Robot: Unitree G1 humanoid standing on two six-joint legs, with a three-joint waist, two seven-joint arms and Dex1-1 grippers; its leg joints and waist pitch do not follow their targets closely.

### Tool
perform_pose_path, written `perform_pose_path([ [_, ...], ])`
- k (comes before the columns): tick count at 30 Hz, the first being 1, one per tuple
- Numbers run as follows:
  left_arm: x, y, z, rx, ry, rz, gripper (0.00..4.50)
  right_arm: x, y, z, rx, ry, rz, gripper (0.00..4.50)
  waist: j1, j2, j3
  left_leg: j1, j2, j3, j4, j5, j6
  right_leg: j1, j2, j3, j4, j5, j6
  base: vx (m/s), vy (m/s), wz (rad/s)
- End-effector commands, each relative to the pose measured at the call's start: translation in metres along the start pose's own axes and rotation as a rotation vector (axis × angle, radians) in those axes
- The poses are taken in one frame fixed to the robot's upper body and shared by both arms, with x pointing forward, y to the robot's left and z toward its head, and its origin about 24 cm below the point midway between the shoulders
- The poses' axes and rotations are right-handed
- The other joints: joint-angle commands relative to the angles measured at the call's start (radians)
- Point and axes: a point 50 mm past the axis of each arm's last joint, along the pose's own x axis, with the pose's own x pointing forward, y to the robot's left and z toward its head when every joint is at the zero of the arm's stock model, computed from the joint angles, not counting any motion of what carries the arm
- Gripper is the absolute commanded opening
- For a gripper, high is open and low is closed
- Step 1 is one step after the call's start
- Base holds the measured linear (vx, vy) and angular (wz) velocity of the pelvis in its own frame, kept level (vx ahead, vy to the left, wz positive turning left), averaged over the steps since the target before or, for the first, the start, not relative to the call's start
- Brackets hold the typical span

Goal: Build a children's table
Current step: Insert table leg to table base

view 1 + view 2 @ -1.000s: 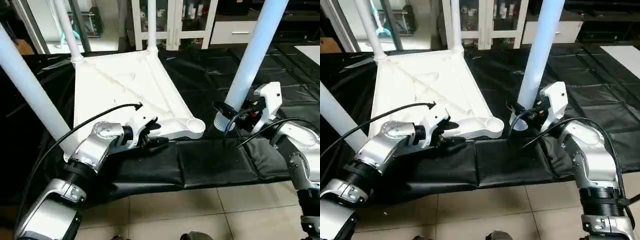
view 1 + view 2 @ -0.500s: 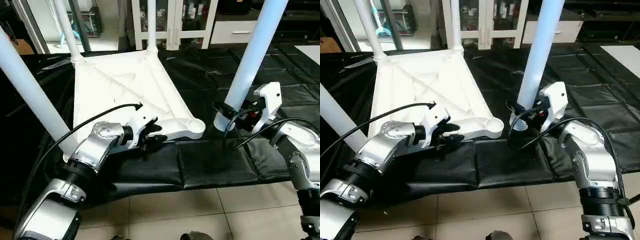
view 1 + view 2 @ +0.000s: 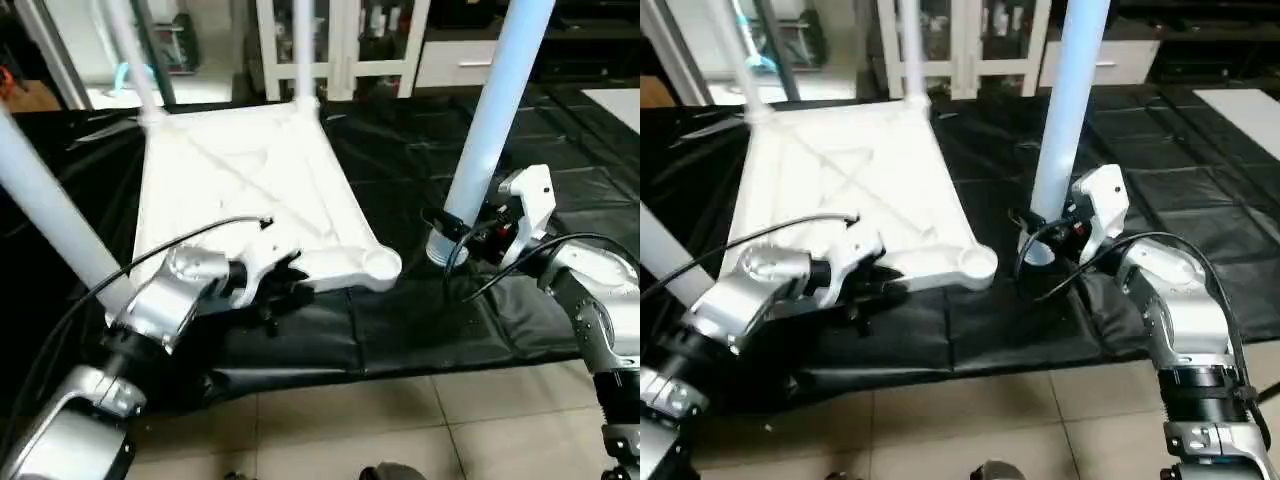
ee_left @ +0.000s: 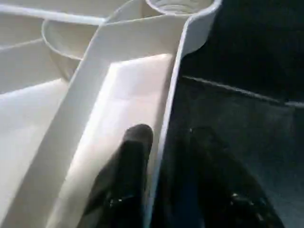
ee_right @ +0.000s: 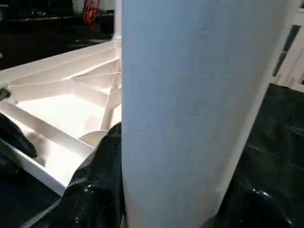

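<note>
The children's table top (image 3: pixel 240 190) lies upside down on a black mat, ribbed underside up. Three white legs stand in its sockets: two at the far corners (image 3: pixel 130 60) (image 3: pixel 303 50) and one at the near left (image 3: pixel 50 210). The near right corner socket (image 3: pixel 380 264) holds nothing. My left gripper (image 3: pixel 285 285) is shut on the top's near rim (image 4: pixel 171 95), with one finger (image 4: pixel 133 161) inside the rim and the other outside. My right gripper (image 3: pixel 470 232) is shut on the fourth leg (image 3: pixel 490 120), which is held upright above the mat just right of that socket.
The black mat (image 3: pixel 450 320) ends near me at a tiled floor (image 3: pixel 400 420). A white glass-door cabinet (image 3: pixel 340 40) stands behind the table top. A black cable (image 3: pixel 150 255) arcs over my left forearm.
My left gripper's fingers have closed onto the near rim of the table top. The head view has shifted slightly. The right gripper and its leg have stayed put.
</note>
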Motion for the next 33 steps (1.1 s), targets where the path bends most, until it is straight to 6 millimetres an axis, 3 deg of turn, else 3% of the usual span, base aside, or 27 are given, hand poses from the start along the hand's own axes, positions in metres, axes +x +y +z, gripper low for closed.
perform_pose_path([
  [1, 0.003, -0.004, 0.007, -0.03, -0.052, -0.023, 1.84, 0.003, 0.0, 0.008, -0.029, -0.027, 0.016, 1.91, 0.0, -0.019, -0.077, 0.019, 0.005, 0.007, -0.067, -0.204, 0.057, 0.058, -0.046, 0.031, -0.093, -0.336, -0.197, 0.0, 0.0, 0.0],
  [3, 0.002, -0.004, 0.008, -0.027, -0.054, -0.026, 1.71, 0.003, 0.0, 0.008, -0.03, -0.028, 0.018, 1.91, 0.005, -0.019, -0.077, 0.015, 0.006, 0.006, -0.069, -0.188, 0.063, 0.062, -0.048, 0.031, -0.089, -0.308, -0.205, 0.0, 0.0, 0.0],
  [6, 0.0, -0.004, 0.008, -0.012, -0.038, -0.021, 2.0, 0.005, 0.0, 0.008, -0.033, -0.029, 0.022, 1.91, 0.007, -0.019, -0.079, 0.012, 0.006, 0.006, -0.069, -0.171, 0.071, 0.066, -0.049, 0.03, -0.085, -0.272, -0.213, 0.0, 0.0, 0.0],
  [11, -0.001, -0.003, 0.006, 0.005, -0.009, -0.029, 2.51, 0.006, -0.002, 0.009, -0.037, -0.029, 0.022, 1.91, 0.006, -0.02, -0.077, 0.011, 0.004, 0.007, -0.069, -0.174, 0.07, 0.066, -0.049, 0.03, -0.09, -0.301, -0.199, 0.0, 0.0, 0.0],
  [15, -0.003, -0.006, -0.001, 0.031, 0.055, -0.062, 2.51, 0.006, -0.003, 0.009, -0.04, -0.029, 0.02, 1.91, 0.004, -0.015, -0.076, 0.013, 0.005, 0.005, -0.072, -0.187, 0.064, 0.063, -0.049, 0.03, -0.092, -0.325, -0.192, 0.0, 0.0, 0.0],
  [16, -0.004, -0.005, -0.003, 0.043, 0.078, -0.063, 2.23, 0.006, -0.003, 0.009, -0.042, -0.03, 0.019, 1.91, 0.002, -0.016, -0.076, 0.014, 0.005, 0.005, -0.071, -0.19, 0.06, 0.063, -0.048, 0.03, -0.091, -0.317, -0.195, 0.0, 0.0, 0.0],
  [21, -0.006, -0.001, -0.001, 0.042, 0.079, -0.044, 2.01, 0.006, -0.003, 0.01, -0.044, -0.032, 0.018, 1.91, 0.004, -0.015, -0.079, 0.014, 0.006, 0.005, -0.071, -0.176, 0.06, 0.066, -0.048, 0.031, -0.086, -0.279, -0.209, 0.0, 0.0, 0.0],
  [22, -0.007, 0.0, -0.001, 0.041, 0.076, -0.04, 1.77, 0.006, -0.003, 0.01, -0.044, -0.033, 0.018, 1.91, 0.004, -0.014, -0.079, 0.014, 0.006, 0.006, -0.071, -0.174, 0.062, 0.066, -0.048, 0.032, -0.086, -0.266, -0.215, 0.0, 0.0, 0.0],
  [28, -0.006, 0.0, 0.006, 0.034, 0.032, -0.043, 1.47, 0.007, -0.002, 0.009, -0.041, -0.038, 0.018, 1.91, 0.011, -0.013, -0.077, 0.017, 0.007, 0.007, -0.072, -0.184, 0.06, 0.064, -0.049, 0.031, -0.089, -0.292, -0.212, 0.0, 0.0, 0.0],
  [33, -0.005, -0.002, 0.008, 0.04, 0.018, -0.053, 1.18, 0.008, -0.002, 0.008, -0.041, -0.039, 0.02, 1.91, 0.02, -0.013, -0.081, 0.018, 0.009, 0.007, -0.072, -0.161, 0.062, 0.065, -0.049, 0.033, -0.082, -0.236, -0.225, 0.0, 0.0, 0.0],
])
